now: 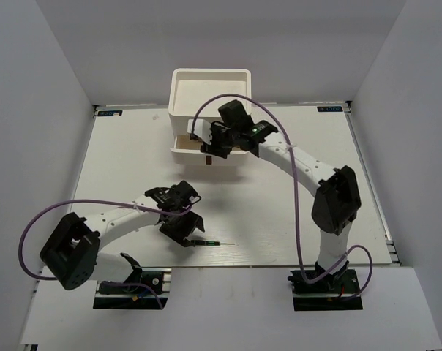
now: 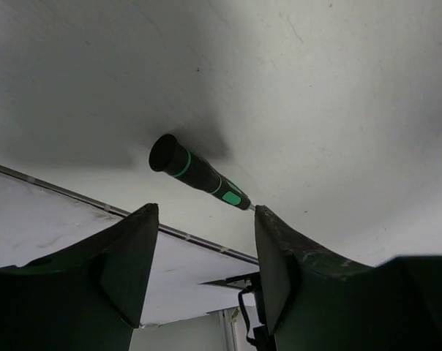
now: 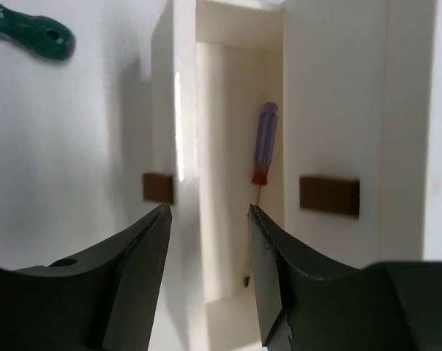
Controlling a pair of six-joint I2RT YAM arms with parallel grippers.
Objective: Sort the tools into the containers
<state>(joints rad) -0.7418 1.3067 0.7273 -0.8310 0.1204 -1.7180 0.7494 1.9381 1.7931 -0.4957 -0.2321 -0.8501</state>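
My left hand (image 2: 205, 213), fingers apart and empty, is nearer: precision screwdriver (image 2: 199, 173) lies just ahead of it, long axis slanting across the gap.

The top external camera looks steeply down from above and behind the arm bases (image 1: 129, 291), taking in the whole table (image 1: 294, 212) and the white organizer (image 1: 199, 123) at its far side. The left wrist camera peers from close range between its own fingers (image 2: 129, 263) at the precision screwdriver (image 2: 199, 174). The right wrist camera looks past its fingers into the organizer's open drawer (image 3: 221, 131); the top view shows both spots.
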